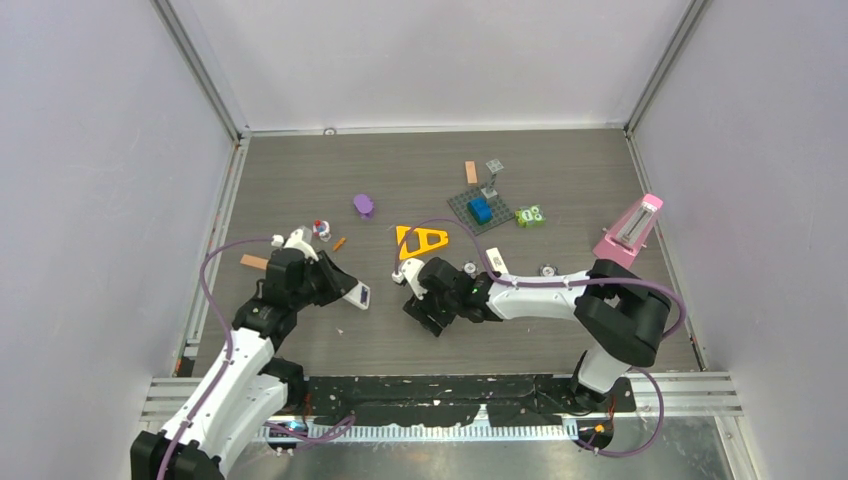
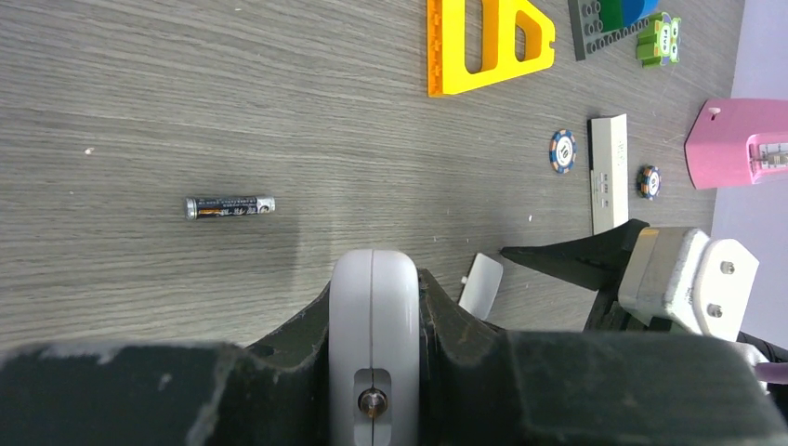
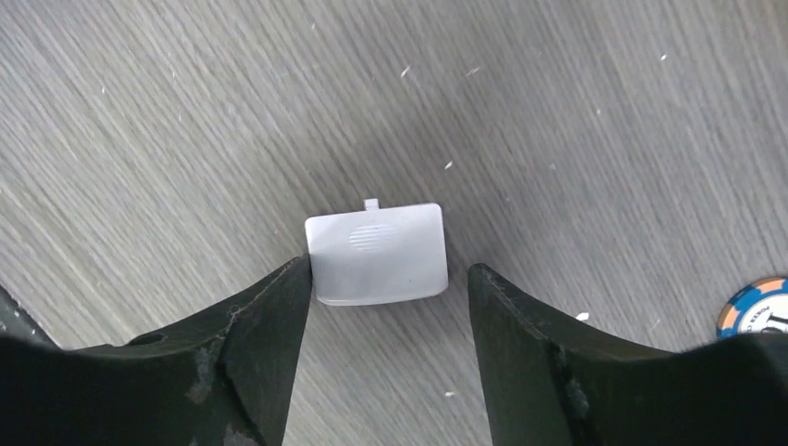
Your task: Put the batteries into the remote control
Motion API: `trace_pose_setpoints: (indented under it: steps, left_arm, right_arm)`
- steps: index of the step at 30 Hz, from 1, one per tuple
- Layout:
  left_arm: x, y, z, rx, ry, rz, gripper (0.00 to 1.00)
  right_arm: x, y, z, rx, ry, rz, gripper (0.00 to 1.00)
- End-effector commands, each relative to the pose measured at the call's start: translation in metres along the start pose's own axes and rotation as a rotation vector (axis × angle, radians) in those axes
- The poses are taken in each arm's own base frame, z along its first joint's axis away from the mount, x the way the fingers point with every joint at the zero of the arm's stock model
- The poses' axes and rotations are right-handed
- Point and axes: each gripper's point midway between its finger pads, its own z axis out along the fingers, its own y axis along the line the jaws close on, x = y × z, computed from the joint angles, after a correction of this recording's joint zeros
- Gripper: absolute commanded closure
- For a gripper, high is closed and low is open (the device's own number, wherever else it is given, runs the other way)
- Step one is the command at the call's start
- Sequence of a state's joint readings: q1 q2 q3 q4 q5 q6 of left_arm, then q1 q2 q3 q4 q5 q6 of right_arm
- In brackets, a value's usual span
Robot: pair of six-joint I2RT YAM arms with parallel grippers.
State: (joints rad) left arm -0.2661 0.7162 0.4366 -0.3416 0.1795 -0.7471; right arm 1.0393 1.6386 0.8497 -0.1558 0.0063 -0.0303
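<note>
My left gripper [image 1: 335, 283] [image 2: 374, 283] is shut on the white remote control [image 2: 374, 321] [image 1: 360, 295], whose rounded end with a metal contact faces the left wrist camera. One battery [image 2: 229, 206], a slim dark cylinder, lies alone on the table ahead of it. My right gripper [image 1: 418, 292] [image 3: 387, 269] stands open low over the table. Its fingers straddle a small white battery cover [image 3: 376, 254] [image 2: 480, 285] that lies flat. The left finger touches the cover's edge; the right finger is clear of it.
A yellow triangle [image 1: 421, 241], a flat white strip [image 2: 609, 172] and two poker chips [image 2: 562, 150] [image 2: 649, 182] lie beyond the grippers. Farther back are a grey plate with a blue brick [image 1: 480, 208], a pink block [image 1: 630, 230], a purple piece [image 1: 363, 205] and an orange stick [image 1: 340, 243].
</note>
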Motion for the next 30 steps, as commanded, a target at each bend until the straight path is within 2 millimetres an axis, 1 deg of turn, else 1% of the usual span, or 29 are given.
trace_pose_setpoints:
  steps: [1,3,4,5,6,8,9,11,13,16,19,22,24,25,30]
  left_arm:
    - [-0.019,-0.021,-0.004,0.067,-0.044,0.027,1.0]
    - [-0.018,-0.021,-0.003,0.068,-0.042,0.027,1.0]
    - [-0.018,-0.021,-0.003,0.07,-0.04,0.027,1.0]
    - [-0.018,-0.022,-0.002,0.074,-0.037,0.029,1.0]
    - [-0.018,-0.023,-0.002,0.079,-0.036,0.03,1.0]
    - [-0.016,-0.023,0.0,0.085,-0.028,0.029,1.0]
    - [-0.016,-0.024,0.001,0.088,-0.025,0.028,1.0]
    - [-0.014,-0.024,0.002,0.091,-0.017,0.025,1.0]
    - [-0.014,-0.024,0.003,0.093,-0.015,0.025,1.0]
    - [-0.013,-0.023,0.004,0.093,-0.012,0.024,1.0]
    - [-0.012,-0.023,0.004,0.095,-0.01,0.025,1.0]
    - [-0.012,-0.024,0.005,0.097,-0.007,0.024,1.0]
    - [-0.011,-0.023,0.005,0.097,-0.006,0.025,1.0]
    - [-0.011,-0.023,0.004,0.098,-0.007,0.026,1.0]
    - [-0.009,-0.028,0.005,0.126,0.003,0.032,1.0]
  right_arm:
    - [-0.004,-0.01,0.011,0.049,-0.047,-0.033,0.35]
    - [0.0,-0.01,0.011,0.046,-0.029,-0.04,0.43]
    - [0.0,-0.009,0.01,0.038,-0.028,-0.041,0.48]
    - [0.002,-0.008,0.009,0.032,-0.018,-0.042,0.51]
    - [0.001,-0.006,0.008,0.022,-0.016,-0.043,0.51]
    - [0.002,-0.005,0.005,0.02,-0.007,-0.043,0.45]
    - [0.004,-0.006,0.004,0.022,0.004,-0.043,0.39]
    - [0.004,-0.007,0.001,0.031,0.005,-0.041,0.33]
    - [0.006,-0.01,-0.002,0.043,0.009,-0.036,0.29]
    - [0.008,-0.01,-0.006,0.049,0.012,-0.035,0.28]
    - [0.012,-0.008,-0.005,0.032,0.02,-0.036,0.29]
    - [0.016,-0.004,-0.002,0.011,0.04,-0.04,0.33]
    - [0.02,0.001,0.0,-0.023,0.058,-0.04,0.4]
    - [0.02,0.005,0.001,-0.042,0.059,-0.042,0.41]
    - [0.02,0.004,0.002,-0.039,0.065,-0.039,0.57]
